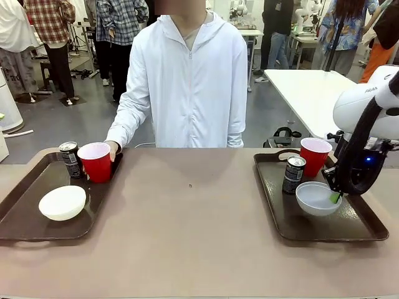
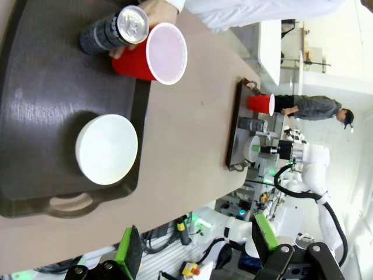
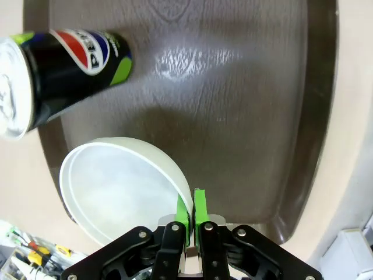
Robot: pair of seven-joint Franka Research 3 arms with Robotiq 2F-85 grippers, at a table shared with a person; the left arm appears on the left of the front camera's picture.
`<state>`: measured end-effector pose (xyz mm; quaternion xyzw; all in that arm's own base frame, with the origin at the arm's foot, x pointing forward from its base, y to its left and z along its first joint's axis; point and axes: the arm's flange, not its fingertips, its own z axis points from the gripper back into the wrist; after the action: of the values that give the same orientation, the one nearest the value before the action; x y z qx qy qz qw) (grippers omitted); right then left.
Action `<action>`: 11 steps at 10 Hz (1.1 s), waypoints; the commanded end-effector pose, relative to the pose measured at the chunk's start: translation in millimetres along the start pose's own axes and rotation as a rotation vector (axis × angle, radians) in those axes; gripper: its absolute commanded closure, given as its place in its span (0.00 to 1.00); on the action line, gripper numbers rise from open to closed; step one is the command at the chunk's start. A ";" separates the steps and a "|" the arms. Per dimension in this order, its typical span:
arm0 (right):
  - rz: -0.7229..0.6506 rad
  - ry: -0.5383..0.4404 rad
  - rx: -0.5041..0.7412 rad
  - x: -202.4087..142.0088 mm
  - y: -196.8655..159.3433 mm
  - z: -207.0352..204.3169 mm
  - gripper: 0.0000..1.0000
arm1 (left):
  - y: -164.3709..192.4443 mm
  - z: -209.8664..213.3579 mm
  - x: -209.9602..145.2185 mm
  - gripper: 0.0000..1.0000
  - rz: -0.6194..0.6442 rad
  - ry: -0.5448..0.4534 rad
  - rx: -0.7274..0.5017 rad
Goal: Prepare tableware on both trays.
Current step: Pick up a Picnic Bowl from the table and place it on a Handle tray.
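Note:
The left tray (image 1: 25, 215) carries a cream-white bowl (image 1: 62, 202), a dark can (image 1: 68, 159) and a red cup (image 1: 95, 162). A person's hand (image 1: 113, 148) rests on that cup. From high above, my left gripper (image 2: 197, 242) looks down open on this tray (image 2: 46, 87), its bowl (image 2: 106, 149), cup (image 2: 157, 53) and can (image 2: 113, 28). On the right tray (image 1: 361, 227) stand a red cup (image 1: 315, 156) and a can (image 1: 293, 174). My right gripper (image 1: 336, 197) is shut on the rim of the grey-white bowl (image 1: 315, 199). In the right wrist view the gripper (image 3: 191, 210) pinches the bowl's (image 3: 116, 186) wall on the side away from the can (image 3: 58, 64).
The person in a white jacket (image 1: 187, 81) stands at the far side of the table, between the trays. The brown tabletop (image 1: 187, 224) stretches between them. A white table (image 1: 312, 93) and other people stand behind.

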<state>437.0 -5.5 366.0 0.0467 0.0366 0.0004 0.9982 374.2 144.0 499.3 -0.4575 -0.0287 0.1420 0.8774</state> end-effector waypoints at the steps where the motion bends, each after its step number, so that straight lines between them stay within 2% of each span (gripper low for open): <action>1: 0.020 0.009 0.018 16.2 -7.7 -7.4 0.95 | 1.4 2.7 -0.8 0.00 -0.013 0.001 -0.009; 3: 0.028 0.057 0.030 23.0 -7.8 -13.2 0.95 | 1.4 2.7 -0.8 0.00 -0.013 0.001 -0.009; 6: 0.048 0.072 0.027 21.1 -7.5 -13.1 0.95 | 1.4 2.7 -0.8 0.00 -0.013 0.001 -0.009; 7: 0.043 0.083 0.027 19.9 -7.7 -11.0 0.40 | 1.4 2.7 -0.8 0.00 -0.013 0.001 -0.009; 8: 0.050 0.079 0.023 16.5 -7.0 -8.4 0.36 | 1.4 2.7 -0.8 0.00 -0.013 0.001 -0.009; 9: 0.039 0.086 0.018 12.7 -6.1 -5.4 0.21 | 1.4 2.7 -0.8 0.00 -0.013 0.001 -0.009; 10: 0.052 0.114 0.011 7.3 -4.9 -1.1 0.16 | 1.4 2.7 -0.8 0.00 -0.013 0.001 -0.009; 11: 0.083 0.094 -0.007 1.5 -3.3 3.1 0.01 | 1.4 2.7 -0.8 0.00 -0.013 0.001 -0.009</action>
<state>445.4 -6.6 360.6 0.0505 0.0831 0.0221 0.9950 374.1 144.1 499.3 -0.4575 -0.0286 0.1419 0.8773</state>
